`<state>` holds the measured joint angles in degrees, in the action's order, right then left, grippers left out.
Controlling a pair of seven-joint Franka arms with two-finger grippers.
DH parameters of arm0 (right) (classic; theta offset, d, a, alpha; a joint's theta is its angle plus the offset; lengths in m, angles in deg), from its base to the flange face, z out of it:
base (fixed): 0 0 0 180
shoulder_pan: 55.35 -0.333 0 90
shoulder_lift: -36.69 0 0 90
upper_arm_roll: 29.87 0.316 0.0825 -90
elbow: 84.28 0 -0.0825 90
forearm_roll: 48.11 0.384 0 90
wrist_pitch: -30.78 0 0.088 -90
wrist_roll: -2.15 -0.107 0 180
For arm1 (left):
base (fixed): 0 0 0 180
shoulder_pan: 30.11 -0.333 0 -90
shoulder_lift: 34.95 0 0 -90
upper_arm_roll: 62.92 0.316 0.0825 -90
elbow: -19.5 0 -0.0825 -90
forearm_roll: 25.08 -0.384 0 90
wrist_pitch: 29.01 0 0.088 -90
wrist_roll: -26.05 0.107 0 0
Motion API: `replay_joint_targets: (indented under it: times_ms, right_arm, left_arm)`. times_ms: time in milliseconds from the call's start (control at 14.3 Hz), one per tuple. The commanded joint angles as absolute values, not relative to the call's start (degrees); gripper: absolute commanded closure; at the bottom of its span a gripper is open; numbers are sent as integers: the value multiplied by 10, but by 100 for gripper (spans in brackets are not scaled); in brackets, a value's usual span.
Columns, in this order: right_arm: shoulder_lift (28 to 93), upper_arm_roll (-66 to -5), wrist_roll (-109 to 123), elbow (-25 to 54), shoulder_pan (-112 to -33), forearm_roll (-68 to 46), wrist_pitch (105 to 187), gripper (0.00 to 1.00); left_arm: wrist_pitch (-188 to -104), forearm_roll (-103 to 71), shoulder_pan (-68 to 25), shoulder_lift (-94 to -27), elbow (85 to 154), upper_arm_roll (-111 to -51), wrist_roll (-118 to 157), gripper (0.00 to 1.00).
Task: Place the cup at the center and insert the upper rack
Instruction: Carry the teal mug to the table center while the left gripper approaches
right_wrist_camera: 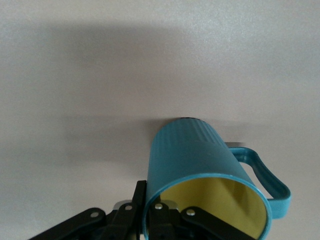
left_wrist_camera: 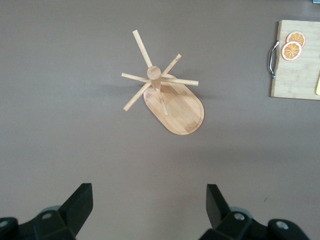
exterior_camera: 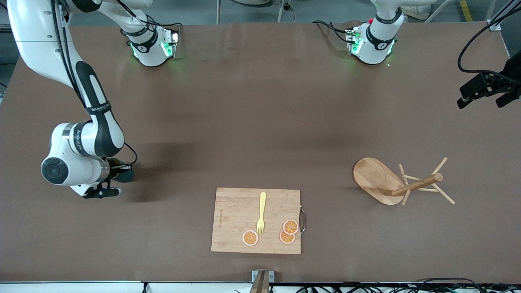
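On a wide, matte brown table [exterior_camera: 260, 101], near the right arm's end, the right gripper [exterior_camera: 122, 173] is clamped on the rim of the cup [right_wrist_camera: 200, 165], one finger inside the mouth and one outside. The cup is a ribbed teal cylinder with a smooth mustard-yellow inside and a thin loop handle on its side; it stands on the table, and its base shows as a dark line where it meets the surface. From the front camera the cup is almost wholly hidden by the right arm's white wrist, with only a sliver of teal visible, and in the right wrist view the lower part of its mouth is cut off by the frame edge. Toward the left arm's end stands the rack [exterior_camera: 380, 181], a light wooden mug tree with a smooth oval base, a round central post and thin angled pegs fanning out near its tip. The left gripper [left_wrist_camera: 149, 205] hangs in the air over the table near the rack, its black fingers spread wide and holding nothing; the front camera shows only part of it at the frame edge. Between cup and rack, nearer the front camera, lies a rectangular bamboo cutting board [exterior_camera: 232, 219] with a metal handle, carrying a yellow fork [exterior_camera: 261, 213] and three orange slices [exterior_camera: 287, 232].
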<state>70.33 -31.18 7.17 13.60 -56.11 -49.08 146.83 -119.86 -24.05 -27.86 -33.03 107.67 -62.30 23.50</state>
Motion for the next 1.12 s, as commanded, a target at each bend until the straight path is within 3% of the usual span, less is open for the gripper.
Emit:
replay_joint_targets:
  times_ms: [0,280,489,699,1048]
  right_arm:
    - [690,-298,79,128,-561,-482,1446,100]
    - [683,-247,73,28,-580,-441,1319,100]
    - [697,-246,5,2,-673,-429,1323,100]
    - [762,-249,-126,-76,-773,-427,1332,100]
    - [793,-248,-275,-91,-893,-424,1447,100]
  left_arm:
    - [-1200,-234,-279,-327,1074,-624,238,0]
    - [-1199,-234,-279,-327,1074,-624,235,0]
    - [-1200,-234,-278,-326,1074,-624,232,0]
    - [-1200,-234,-280,-327,1074,-625,232,0]
    - [-1199,-233,-281,-328,1074,-625,231,0]
